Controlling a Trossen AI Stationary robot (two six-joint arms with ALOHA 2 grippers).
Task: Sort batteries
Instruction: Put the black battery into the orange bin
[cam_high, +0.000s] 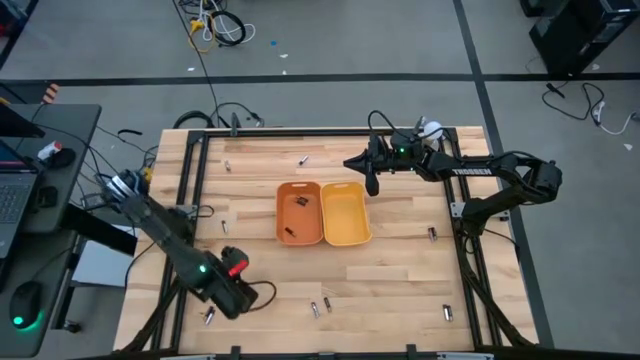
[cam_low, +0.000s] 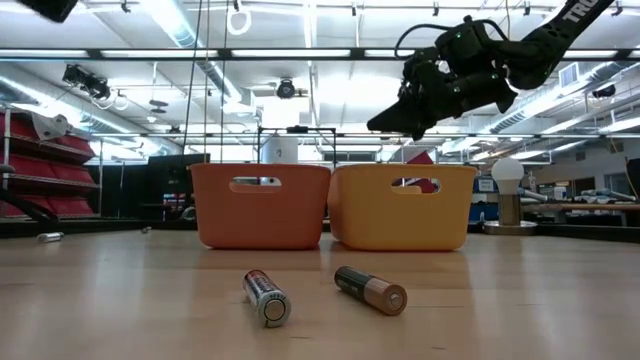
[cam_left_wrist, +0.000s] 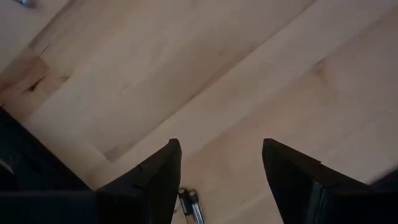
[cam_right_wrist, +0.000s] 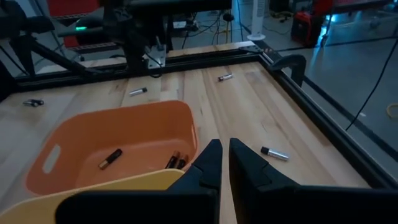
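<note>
Small batteries lie scattered on the wooden table. Two of them (cam_low: 267, 297) (cam_low: 371, 289) lie near the front edge, and others lie along the far edge (cam_high: 304, 159) and on the right (cam_high: 432, 234). An orange tray (cam_high: 299, 212) holds a few dark batteries (cam_right_wrist: 110, 158); a yellow tray (cam_high: 346, 212) stands against its right side. My left gripper (cam_left_wrist: 221, 144) is open and low over the near-left corner, with a silvery battery (cam_left_wrist: 191, 205) on the wood below its fingers. My right gripper (cam_right_wrist: 225, 149) is shut in the air over the yellow tray's far rim, nothing visible between its fingers.
A black metal frame (cam_high: 330, 131) borders the table top. A light bulb on a metal base (cam_low: 508, 195) stands at the far right corner. Cables and a laptop desk sit off the table's left side. Two batteries lie on the wood between the trays and the near edge.
</note>
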